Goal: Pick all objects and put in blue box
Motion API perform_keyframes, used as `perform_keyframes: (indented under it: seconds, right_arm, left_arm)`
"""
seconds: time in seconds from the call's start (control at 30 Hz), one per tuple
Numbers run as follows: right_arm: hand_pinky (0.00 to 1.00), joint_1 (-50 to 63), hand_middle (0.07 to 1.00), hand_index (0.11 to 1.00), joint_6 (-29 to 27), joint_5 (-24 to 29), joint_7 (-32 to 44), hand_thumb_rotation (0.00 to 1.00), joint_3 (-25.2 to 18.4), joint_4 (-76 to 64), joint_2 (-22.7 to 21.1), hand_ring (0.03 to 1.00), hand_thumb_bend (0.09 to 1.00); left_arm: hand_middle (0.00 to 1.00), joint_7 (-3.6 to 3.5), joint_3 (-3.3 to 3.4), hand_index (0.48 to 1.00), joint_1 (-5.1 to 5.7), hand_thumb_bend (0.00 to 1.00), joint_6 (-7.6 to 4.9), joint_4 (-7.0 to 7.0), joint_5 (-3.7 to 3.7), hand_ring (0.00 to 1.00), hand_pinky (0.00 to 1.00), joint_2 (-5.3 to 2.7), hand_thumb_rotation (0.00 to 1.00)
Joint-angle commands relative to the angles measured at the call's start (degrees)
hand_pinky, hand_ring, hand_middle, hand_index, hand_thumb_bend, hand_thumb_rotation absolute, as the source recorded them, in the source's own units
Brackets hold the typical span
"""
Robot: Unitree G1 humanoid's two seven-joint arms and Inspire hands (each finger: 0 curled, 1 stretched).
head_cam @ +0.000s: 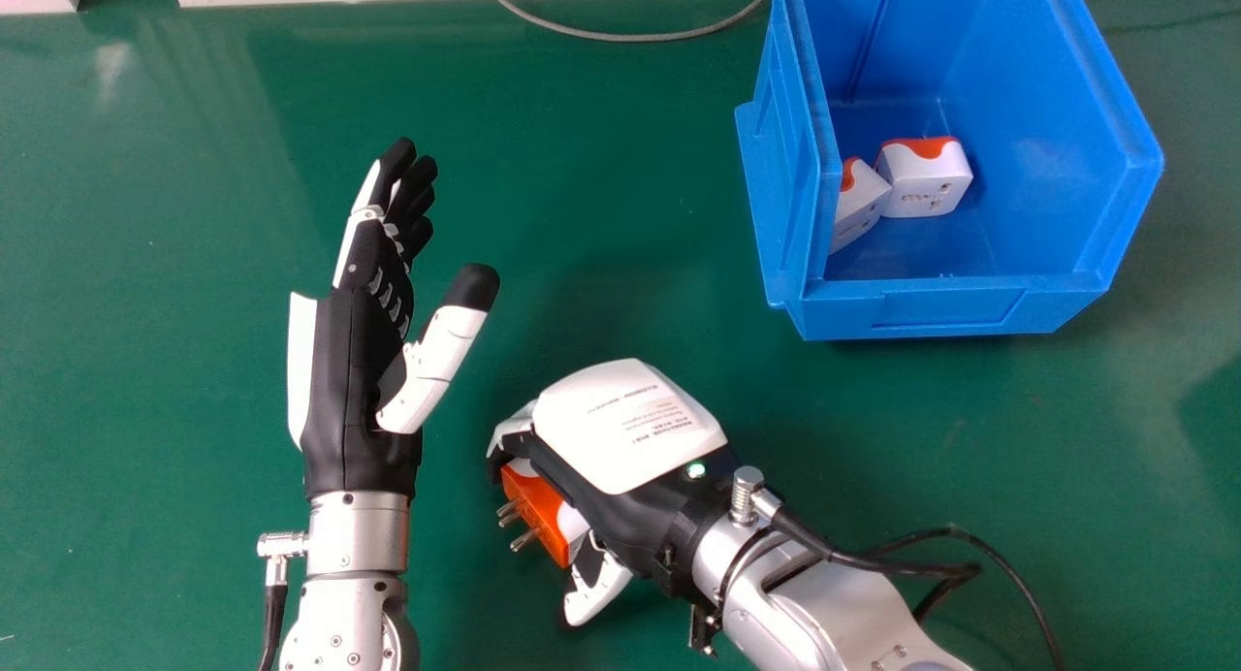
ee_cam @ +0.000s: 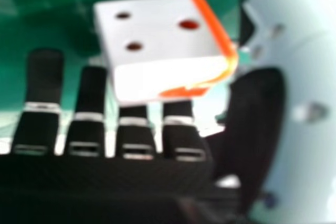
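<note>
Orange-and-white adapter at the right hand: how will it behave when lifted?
The adapter is probably stiff: boxy shell, crisp edges, no sag. Rolling looks unlikely given its flat faces, though it could rock or tip if set down on its metal pins. The smooth-looking shell might slip or twist if the right hand has it only by an edge.

We count 1 wht/orange adapter + a 2nd adapter in 1 blue box, plus a 3rd adapter at 1 right hand, i.e. 3 adapters tot. On the 3rd we see 3 metal pins &, in the right hand view, 3 holes on its wht face. W/ 1 left hand, we have 2 hands tot. We also count 1 green table & 1 grey cable; no. of blk cables on the right arm: can't tell.
</note>
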Motion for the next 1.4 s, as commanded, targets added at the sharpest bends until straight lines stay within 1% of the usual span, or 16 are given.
perform_keyframes:
  seconds: [0.0, 0.07, 0.13, 0.17, 0.23, 0.37, 0.5, 0.53, 0.6, 0.77, 0.83, 0.93, 1.0, 1.13, 1.23, 1.37]
  right_arm:
    - [0.42, 0.5, 0.735, 0.613, 0.2, 0.1, -2.5, 0.02, -0.5, -0.7, 1.2, 0.656, 0.634]
    - [0.42, 0.9, 0.735, 0.613, 0.8, -0.2, -3.9, 0.02, -0.7, -0.6, 1.7, 0.656, 0.634]
    - [0.34, 1.2, 0.630, 0.590, 0.6, -0.2, -5.8, 0.01, -0.8, -0.4, 2.1, 0.561, 0.589]
    - [0.34, 1.3, 0.630, 0.590, 0.4, 0.0, -6.6, 0.01, -0.9, -0.3, 2.1, 0.561, 0.589]
    - [0.31, 1.2, 0.595, 0.584, 0.1, 0.3, -7.5, 0.01, -0.9, 0.0, 2.1, 0.518, 0.572]
    - [0.27, 1.4, 0.545, 0.575, -0.4, 1.0, -7.8, 0.01, -0.9, -0.1, 2.1, 0.456, 0.547]
    - [0.23, 1.5, 0.502, 0.567, -0.8, 1.4, -7.3, 0.00, -0.8, -0.9, 1.9, 0.402, 0.526]
    - [0.22, 1.6, 0.494, 0.566, -0.8, 1.4, -7.3, 0.00, -0.9, -1.0, 1.8, 0.391, 0.522]
    - [0.21, 1.6, 0.488, 0.566, -1.1, 1.8, -7.0, 0.00, -0.9, -1.1, 1.7, 0.382, 0.518]
    - [0.21, 1.5, 0.478, 0.564, -2.2, 2.6, -8.1, 0.00, -0.9, -0.7, 1.5, 0.369, 0.513]
    - [0.21, 1.4, 0.473, 0.563, -2.7, 2.8, -8.6, 0.00, -1.0, -0.2, 1.6, 0.361, 0.510]
    - [0.21, 1.4, 0.472, 0.563, -2.9, 3.1, -8.6, 0.00, -1.2, -0.3, 1.7, 0.357, 0.507]
    - [0.21, 1.4, 0.472, 0.562, -3.1, 3.2, -8.6, 0.00, -1.3, -0.2, 1.8, 0.356, 0.507]
    - [0.21, 1.2, 0.472, 0.562, -3.5, 3.1, -9.1, 0.00, -1.3, 0.1, 1.7, 0.355, 0.506]
    - [0.21, 1.1, 0.471, 0.562, -3.6, 3.1, -9.3, 0.00, -1.3, 0.2, 1.7, 0.353, 0.505]
    - [0.21, 1.1, 0.471, 0.562, -4.1, 4.1, -9.3, 0.00, -1.7, 0.1, 1.6, 0.352, 0.505]
  left_arm:
    - [0.91, 0.24, -0.14, 0.906, 0.36, 0.93, -0.63, -0.96, 0.34, 0.92, 0.93, -0.30, 0.67]
    - [0.91, 0.20, -0.15, 0.906, 0.42, 0.93, -0.76, -0.96, 0.26, 0.92, 0.93, -0.35, 0.67]
    - [0.91, 0.37, -0.19, 0.905, 0.49, 0.93, -0.86, -0.97, 0.52, 0.92, 0.93, -0.25, 0.67]
    - [0.91, 0.45, -0.21, 0.905, 0.51, 0.93, -0.92, -0.96, 0.65, 0.92, 0.93, -0.19, 0.67]
    - [0.91, 0.23, -0.24, 0.906, 0.58, 0.93, -0.91, -0.99, 0.46, 0.92, 0.93, -0.18, 0.67]
    - [0.91, 0.99, -0.29, 0.907, 0.86, 0.92, -0.66, -1.33, 1.32, 0.92, 0.94, 0.08, 0.67]
    - [0.91, 1.01, -0.32, 0.908, 1.01, 0.92, -0.71, -1.56, 1.16, 0.92, 0.94, 0.01, 0.68]
    - [0.91, 0.75, -0.32, 0.908, 1.00, 0.92, -0.70, -1.56, 0.82, 0.92, 0.94, -0.07, 0.68]
    - [0.91, 0.32, -0.32, 0.908, 1.01, 0.92, -0.58, -1.59, 0.26, 0.92, 0.94, -0.21, 0.68]
    - [0.91, 0.79, -0.31, 0.908, 1.01, 0.92, -0.73, -1.52, 1.10, 0.92, 0.94, 0.02, 0.67]
    - [0.91, 0.38, -0.38, 0.908, 1.05, 0.92, -0.46, -1.59, 0.81, 0.92, 0.94, 0.12, 0.67]
    - [0.91, 0.15, -0.36, 0.909, 1.10, 0.92, -0.13, -1.82, 0.47, 0.92, 0.95, 0.04, 0.67]
    - [0.91, 0.30, -0.29, 0.909, 1.01, 0.92, -0.15, -1.75, 0.60, 0.92, 0.95, 0.04, 0.67]
    - [0.91, 1.06, -0.29, 0.909, 0.81, 0.92, -0.64, -1.37, 1.55, 0.92, 0.95, 0.32, 0.67]
    - [0.91, 1.34, -0.37, 0.908, 0.75, 0.92, -0.57, -1.43, 1.70, 0.92, 0.94, 0.31, 0.67]
    - [0.90, 1.09, -0.40, 0.906, 0.55, 0.92, -0.55, -1.39, 1.47, 0.92, 0.94, 0.24, 0.67]
